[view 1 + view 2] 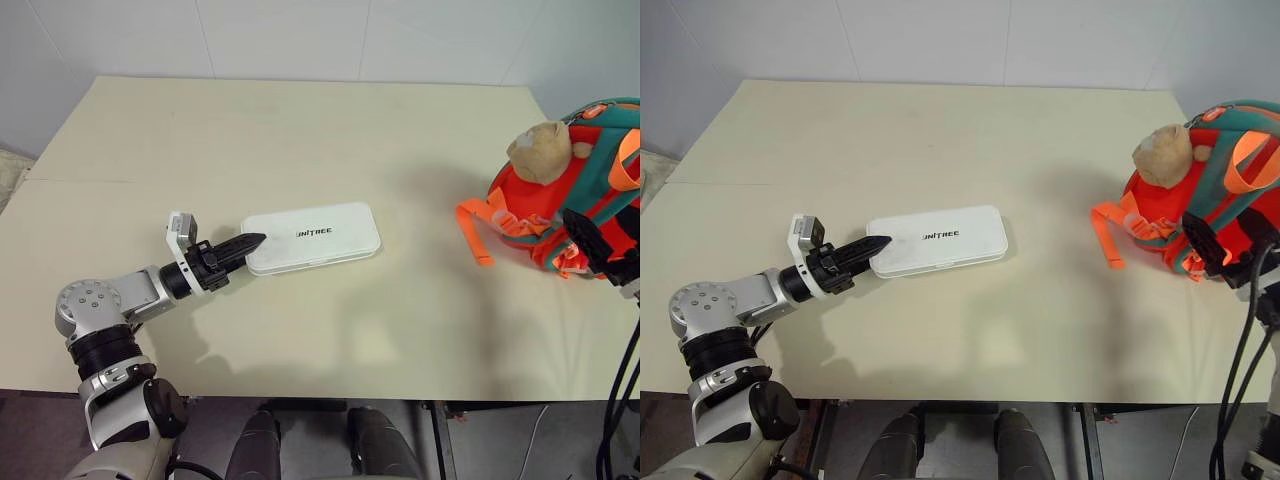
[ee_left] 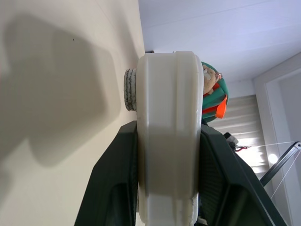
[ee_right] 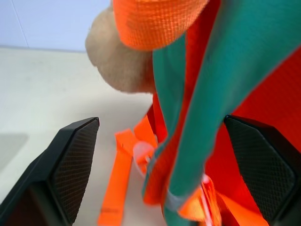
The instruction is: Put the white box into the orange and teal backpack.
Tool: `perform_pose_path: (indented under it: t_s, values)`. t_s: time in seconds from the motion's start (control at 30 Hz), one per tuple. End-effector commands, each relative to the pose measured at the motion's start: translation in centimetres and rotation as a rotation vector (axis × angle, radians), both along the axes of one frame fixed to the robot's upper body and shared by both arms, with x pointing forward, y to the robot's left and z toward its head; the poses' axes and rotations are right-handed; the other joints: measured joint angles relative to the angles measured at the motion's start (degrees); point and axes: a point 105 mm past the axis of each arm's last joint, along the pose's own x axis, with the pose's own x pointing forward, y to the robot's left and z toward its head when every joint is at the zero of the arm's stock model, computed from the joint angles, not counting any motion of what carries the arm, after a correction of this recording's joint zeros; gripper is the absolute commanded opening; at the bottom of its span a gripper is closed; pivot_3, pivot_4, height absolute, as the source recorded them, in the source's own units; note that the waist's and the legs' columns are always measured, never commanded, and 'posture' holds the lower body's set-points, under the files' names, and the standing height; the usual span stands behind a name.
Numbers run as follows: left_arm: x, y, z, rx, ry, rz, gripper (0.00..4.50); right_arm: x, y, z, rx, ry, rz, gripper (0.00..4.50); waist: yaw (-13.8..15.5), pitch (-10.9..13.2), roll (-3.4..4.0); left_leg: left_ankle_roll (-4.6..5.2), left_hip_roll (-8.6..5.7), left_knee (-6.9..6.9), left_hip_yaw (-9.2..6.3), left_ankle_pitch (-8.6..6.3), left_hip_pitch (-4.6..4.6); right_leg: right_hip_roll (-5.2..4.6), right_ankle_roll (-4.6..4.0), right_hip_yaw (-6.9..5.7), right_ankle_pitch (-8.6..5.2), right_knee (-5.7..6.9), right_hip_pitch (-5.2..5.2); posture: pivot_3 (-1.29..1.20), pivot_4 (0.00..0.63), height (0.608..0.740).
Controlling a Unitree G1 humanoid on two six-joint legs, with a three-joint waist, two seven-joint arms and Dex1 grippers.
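**Left gripper clamped on the box's end; right gripper spread wide at the backpack**

Held just above the cream table (image 1: 300,120), a little toward 7 o'clock of its middle: the white box (image 1: 312,237), long side running from 9 to 3 o'clock, slightly tilted up toward the 3 o'clock end. At the box's 9 o'clock end, the left gripper (image 1: 243,247), reaching in level from 8 o'clock, black fingers closed to a narrow gap over that short edge. Seen from the left wrist, the box's white edge (image 2: 165,136) pinched between the two dark fingers (image 2: 113,183), one against each face, so gripped, not merely touched.

Readable on the lid, near its middle: small dark lettering "UNITREE" (image 1: 314,232). No other writing legible anywhere.

At 3 o'clock on the table, against its edge and well apart from the box: the orange and teal backpack (image 1: 590,190), bulging upright, a tan plush bear (image 1: 540,150) fixed on its 10 o'clock side and an orange webbing strap (image 1: 473,228) trailing onto the table toward 8 o'clock. At the backpack's 5 o'clock side, the right gripper (image 1: 592,240), fingers spread wide, nothing clamped. From the right wrist, teal trim (image 3: 207,103) and orange fabric filling the gap between the two parted fingers (image 3: 70,165); contact with either finger not discernible.
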Motion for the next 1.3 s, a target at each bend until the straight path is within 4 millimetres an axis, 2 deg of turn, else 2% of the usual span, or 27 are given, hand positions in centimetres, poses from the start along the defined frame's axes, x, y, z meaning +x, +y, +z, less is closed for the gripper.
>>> perform_pose_path:
  t_s: [0.03, 0.1, 0.2, 0.4, 0.5, 0.6, 0.7, 0.83, 0.93, 1.13, 1.3]
  values:
    - [-0.3, 0.1, 1.4, -0.009, -0.069, -0.003, 1.31, 1.3, 0.2, 0.2, 0.001, -0.012, -0.014, 4.50, -0.1, 0.0, 0.00, 0.00, 0.00, 0.00, 0.00, 0.00, 0.00, 0.00, 0.00, 0.00, 0.01, 0.00, 0.00, 0.00, 0.150, 0.740]
    - [-0.4, 0.1, 1.4, -0.006, -0.071, 0.001, 1.31, 2.1, 0.0, 0.1, 0.022, -0.003, -0.046, 4.50, -0.2, 0.0, 0.00, -0.01, 0.00, 0.00, 0.01, 0.00, 0.01, 0.00, 0.02, 0.01, 0.02, 0.00, 0.00, 0.00, 0.150, 0.740]
    - [-0.5, 0.2, 1.4, -0.004, -0.076, 0.006, 1.31, 2.4, 0.1, 0.2, 0.034, -0.019, -0.045, 3.92, 0.0, 0.0, 0.01, -0.01, 0.00, -0.05, 0.00, 0.01, 0.00, 0.00, 0.02, 0.01, 0.02, 0.01, -0.02, 0.00, 0.150, 0.740]
    - [-0.8, 0.4, 1.1, 0.000, -0.077, 0.016, 1.31, 3.2, -0.3, 0.5, 0.041, -0.036, -0.099, 1.86, 0.0, 0.0, 0.01, -0.01, 0.00, -0.13, 0.00, 0.00, -0.01, 0.00, 0.02, 0.01, 0.03, 0.00, -0.03, 0.00, 0.150, 0.740]
    - [-0.8, 0.4, 1.1, 0.002, -0.077, 0.018, 1.31, 3.6, 0.3, 0.9, 0.049, -0.058, -0.085, 0.79, -0.1, 0.0, 0.01, -0.01, 0.00, -0.13, 0.00, 0.00, -0.01, 0.00, 0.02, 0.01, 0.03, 0.01, -0.04, 0.00, 0.150, 0.740]
    - [-0.8, 0.4, 1.1, 0.004, -0.077, 0.020, 1.31, 3.8, 1.2, 1.2, 0.054, -0.067, -0.051, 0.06, -0.3, 0.0, 0.01, -0.01, 0.00, -0.12, 0.00, 0.01, 0.00, 0.00, 0.02, 0.01, 0.03, 0.01, -0.04, 0.00, 0.150, 0.740]
    - [-0.8, 0.7, 1.2, 0.006, -0.077, 0.027, 1.31, 3.8, 3.6, 1.5, 0.059, -0.078, 0.040, 0.06, -0.6, 0.0, 0.01, -0.02, 0.00, -0.12, 0.00, 0.01, 0.00, 0.00, 0.02, 0.01, 0.03, 0.03, -0.04, 0.00, 0.150, 0.740]
    - [-0.4, 1.3, 1.6, 0.001, -0.089, 0.057, 1.31, 3.3, 8.8, 2.3, 0.072, -0.079, 0.265, 0.06, -1.3, 0.0, 0.02, -0.02, 0.00, -0.13, -0.01, 0.01, 0.00, 0.00, 0.03, 0.02, 0.03, 0.04, -0.04, 0.00, 0.150, 0.740]
    - [0.0, 1.7, 1.9, 0.003, -0.098, 0.080, 1.31, 2.9, 11.3, 2.8, 0.072, -0.075, 0.378, 0.06, -1.3, 0.0, 0.02, -0.02, 0.02, -0.14, -0.01, 0.01, 0.00, 0.01, 0.03, 0.01, 0.03, 0.05, -0.06, 0.00, 0.150, 0.740]
    - [0.7, 3.5, 2.8, 0.021, -0.123, 0.143, 1.31, 1.8, 16.5, 5.2, 0.080, -0.113, 0.605, 0.06, -1.4, 0.0, 0.03, -0.02, 0.02, -0.17, -0.01, 0.01, -0.01, 0.01, 0.02, 0.01, 0.04, 0.04, -0.10, 0.00, 0.150, 0.740]
    - [1.2, 5.6, 3.5, 0.047, -0.142, 0.211, 1.31, -0.2, 20.7, 7.3, 0.069, -0.143, 0.823, 0.06, -1.5, 0.0, 0.04, -0.02, 0.02, -0.31, -0.02, 0.01, -0.02, 0.00, 0.01, 0.01, 0.03, 0.00, -0.16, 0.00, 0.150, 0.740]
